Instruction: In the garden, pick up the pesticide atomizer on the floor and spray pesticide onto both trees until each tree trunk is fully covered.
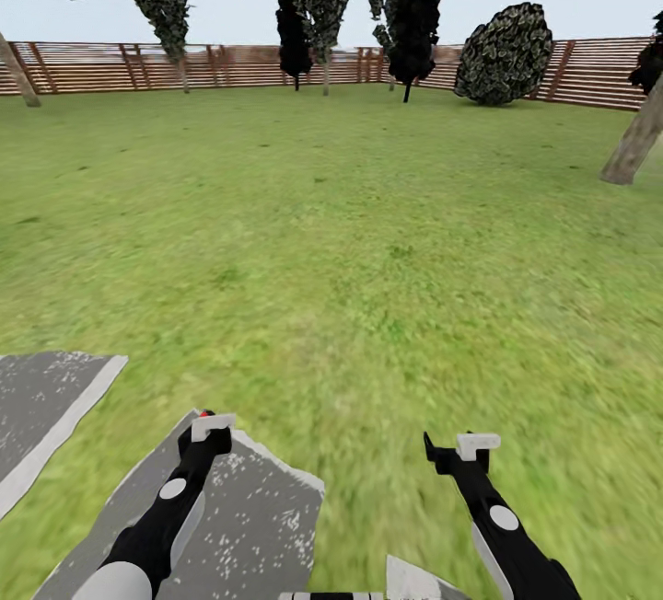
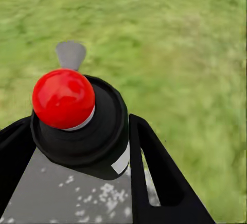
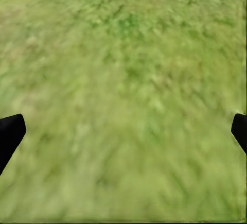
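A: Garden lawn [image 1: 350,213], fence [image 1: 101,66], leaning trunk [image 1: 633,144] far right. Risk?
B: Bottle slipping from the left gripper [image 1: 210,430] while driving; fingers [image 2: 154,172] closed on the atomizer [image 2: 85,126].
A: Look?
B: Black body, white label, red knob on top. Right gripper [image 1: 463,453] spread wide, empty.

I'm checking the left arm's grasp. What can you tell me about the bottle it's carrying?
The bottle sits between the two black fingers of the left gripper, which is shut on it. In the left wrist view it looks black and round, with a glossy red ball-shaped cap on a pale collar, a grey nozzle sticking out beyond the cap, and a white patch on its side. In the head view little but a red speck shows at the gripper's tip. Below it lie a grey speckled paving slab and grass.
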